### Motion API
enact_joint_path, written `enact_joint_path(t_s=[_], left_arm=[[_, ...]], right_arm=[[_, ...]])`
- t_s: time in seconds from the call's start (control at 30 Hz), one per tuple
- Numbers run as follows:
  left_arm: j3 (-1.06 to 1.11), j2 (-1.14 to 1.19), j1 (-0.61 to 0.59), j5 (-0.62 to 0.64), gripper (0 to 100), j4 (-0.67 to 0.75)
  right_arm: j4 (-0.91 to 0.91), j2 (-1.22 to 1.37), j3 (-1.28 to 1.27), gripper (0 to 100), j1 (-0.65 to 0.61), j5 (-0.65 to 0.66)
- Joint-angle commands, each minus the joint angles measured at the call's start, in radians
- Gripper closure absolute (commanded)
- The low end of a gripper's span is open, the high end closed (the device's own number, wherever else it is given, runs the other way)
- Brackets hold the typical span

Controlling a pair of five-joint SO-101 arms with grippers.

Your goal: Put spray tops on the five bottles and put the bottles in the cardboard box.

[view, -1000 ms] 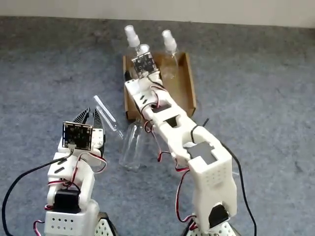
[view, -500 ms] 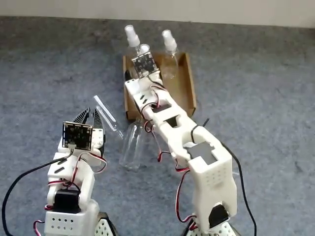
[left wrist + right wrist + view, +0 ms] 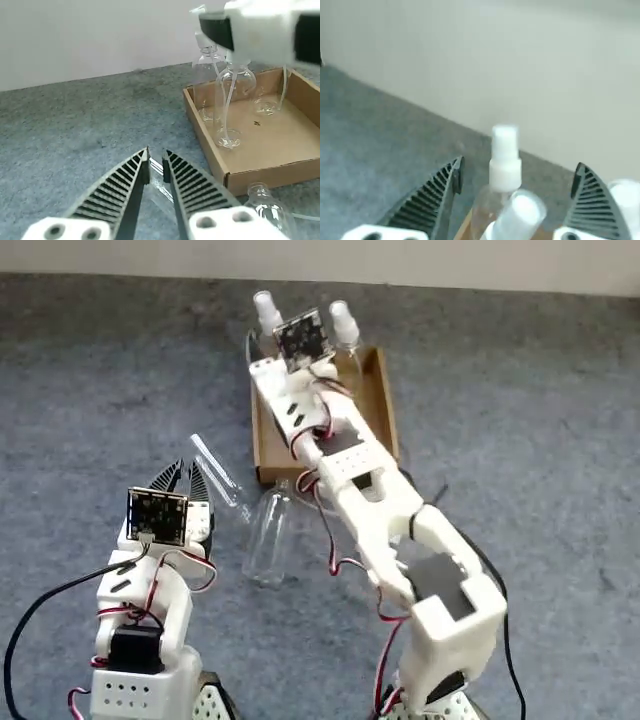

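The cardboard box point(image 3: 386, 415) point(image 3: 260, 170) lies at the far middle of the carpet. Capped bottles point(image 3: 266, 312) point(image 3: 344, 324) point(image 3: 231, 97) stand in it. My right gripper point(image 3: 519, 164) hangs open above them, its fingers wide on either side of a white spray top point(image 3: 505, 156), with nothing held. One clear bottle point(image 3: 269, 537) point(image 3: 263, 204) without a top lies on the carpet before the box. Beside it lies a loose spray top with its tube point(image 3: 216, 470). My left gripper point(image 3: 188, 468) point(image 3: 156, 151) sits just short of that tube, open by a narrow gap and empty.
Grey carpet runs all round, with bare room to the left and right of the box. A pale wall point(image 3: 100, 35) closes the far side. The right arm's white links point(image 3: 350, 470) stretch over the box's near edge.
My right gripper has risen straight up above the bottle it stood over. The left arm has kept still.
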State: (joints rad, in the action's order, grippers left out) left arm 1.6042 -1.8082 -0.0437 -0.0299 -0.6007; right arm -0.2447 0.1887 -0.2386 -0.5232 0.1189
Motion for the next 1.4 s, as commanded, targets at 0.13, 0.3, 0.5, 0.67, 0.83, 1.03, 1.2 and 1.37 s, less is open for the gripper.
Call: enact_joint_path(t_s=[0.13,0.3,0.5,0.67,0.83,1.03,1.2,1.37], left_arm=[[-0.004,-0.012,-0.010,0.008,99,0.023],[-0.004,-0.012,-0.010,0.008,99,0.023],[-0.004,-0.012,-0.013,0.008,99,0.023],[-0.004,-0.012,-0.015,0.008,99,0.025],[-0.004,-0.012,-0.015,0.008,99,0.025],[-0.004,-0.012,-0.015,0.008,99,0.025],[-0.004,-0.012,-0.015,0.008,99,0.025],[-0.004,-0.012,-0.015,0.008,99,0.025]], right_arm=[[0.289,-0.360,0.004,71.2,0.010,0.008],[0.539,-0.581,-0.035,71.2,0.005,0.008],[0.970,-0.763,-0.114,71.2,-0.122,-0.034],[1.124,-0.753,-0.154,71.2,-0.219,-0.307],[1.121,-0.642,-0.209,71.2,-0.259,-0.512],[1.119,-0.435,-0.209,71.1,-0.254,-0.690],[1.112,-0.302,-0.208,71.1,-0.260,-0.692],[1.041,-0.234,-0.216,71.2,-0.260,-0.692]])
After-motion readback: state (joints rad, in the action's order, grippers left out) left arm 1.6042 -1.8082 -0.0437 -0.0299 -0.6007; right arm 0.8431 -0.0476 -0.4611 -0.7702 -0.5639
